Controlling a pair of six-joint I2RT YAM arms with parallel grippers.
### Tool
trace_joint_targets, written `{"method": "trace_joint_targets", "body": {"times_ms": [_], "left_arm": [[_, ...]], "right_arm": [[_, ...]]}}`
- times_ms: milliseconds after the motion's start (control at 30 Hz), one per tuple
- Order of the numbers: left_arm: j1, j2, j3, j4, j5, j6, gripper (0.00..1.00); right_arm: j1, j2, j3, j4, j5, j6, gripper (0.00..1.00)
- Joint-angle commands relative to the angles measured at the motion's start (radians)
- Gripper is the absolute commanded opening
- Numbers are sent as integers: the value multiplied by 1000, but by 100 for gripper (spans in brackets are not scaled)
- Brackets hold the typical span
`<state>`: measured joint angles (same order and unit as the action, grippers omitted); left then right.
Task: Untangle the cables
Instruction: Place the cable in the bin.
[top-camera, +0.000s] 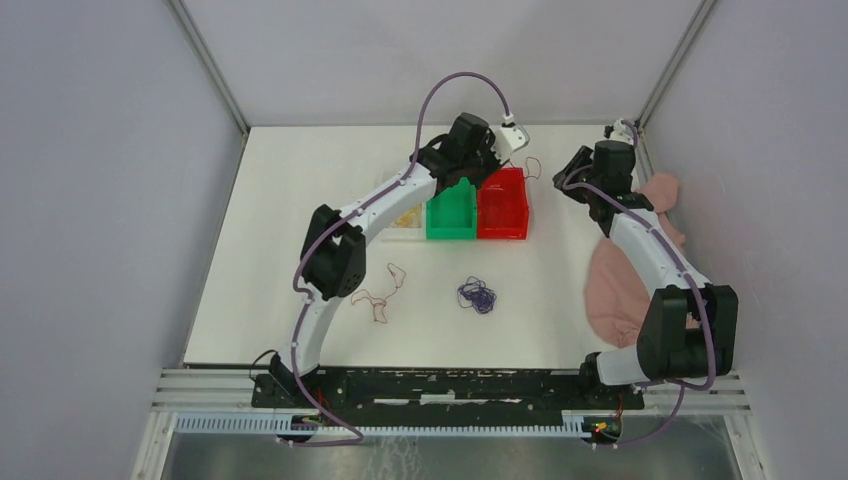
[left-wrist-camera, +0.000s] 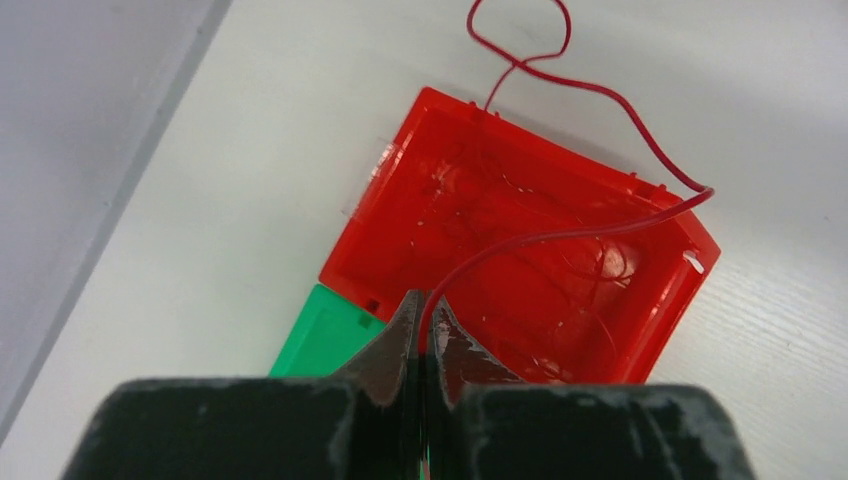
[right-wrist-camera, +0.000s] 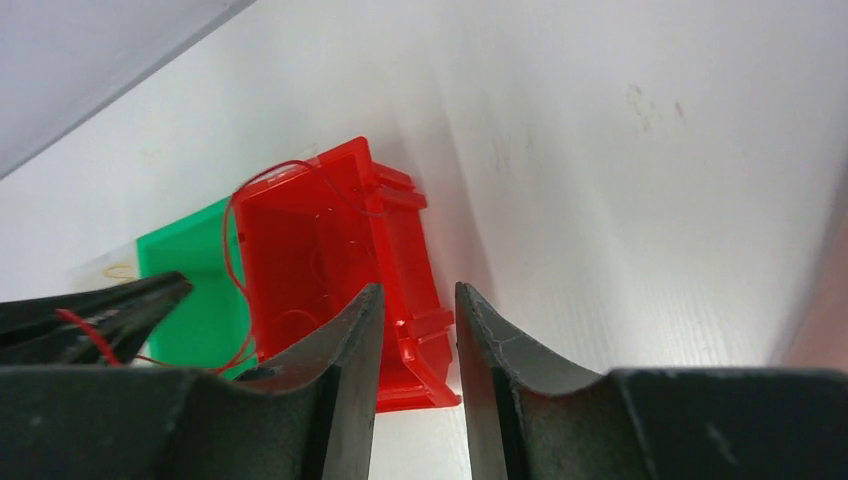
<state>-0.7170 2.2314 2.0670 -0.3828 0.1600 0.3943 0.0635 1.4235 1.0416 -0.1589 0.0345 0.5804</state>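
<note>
My left gripper (left-wrist-camera: 427, 305) is shut on a red cable (left-wrist-camera: 600, 95) and holds it above the red bin (left-wrist-camera: 470, 215). The cable arcs over the bin, past its far rim, and loops on the white table. In the top view this gripper (top-camera: 478, 165) hangs over the green bin (top-camera: 450, 218) and red bin (top-camera: 503, 205), with the cable's loop (top-camera: 531, 168) beside them. My right gripper (right-wrist-camera: 420, 300) is open and empty, just right of the red bin (right-wrist-camera: 300, 250); it also shows in the top view (top-camera: 572, 172). A dark blue-purple cable (top-camera: 477, 294) and another red cable (top-camera: 384, 295) lie loose on the table. A yellow cable (top-camera: 407, 217) lies in a clear bin.
The three bins stand side by side mid-table. A pink cloth (top-camera: 625, 290) lies at the table's right edge under the right arm. Grey walls close the table in on the left, back and right.
</note>
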Motion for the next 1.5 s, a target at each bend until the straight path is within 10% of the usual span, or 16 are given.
{"method": "trace_joint_targets", "body": {"times_ms": [0, 867, 1467], "left_arm": [[2, 4, 27, -42, -51, 22, 3], [23, -127, -137, -44, 83, 45, 6], [7, 83, 106, -1, 179, -109, 19]], "right_arm": [[-23, -17, 6, 57, -218, 76, 38], [144, 475, 267, 192, -215, 169, 15], [0, 286, 141, 204, -284, 215, 20]]}}
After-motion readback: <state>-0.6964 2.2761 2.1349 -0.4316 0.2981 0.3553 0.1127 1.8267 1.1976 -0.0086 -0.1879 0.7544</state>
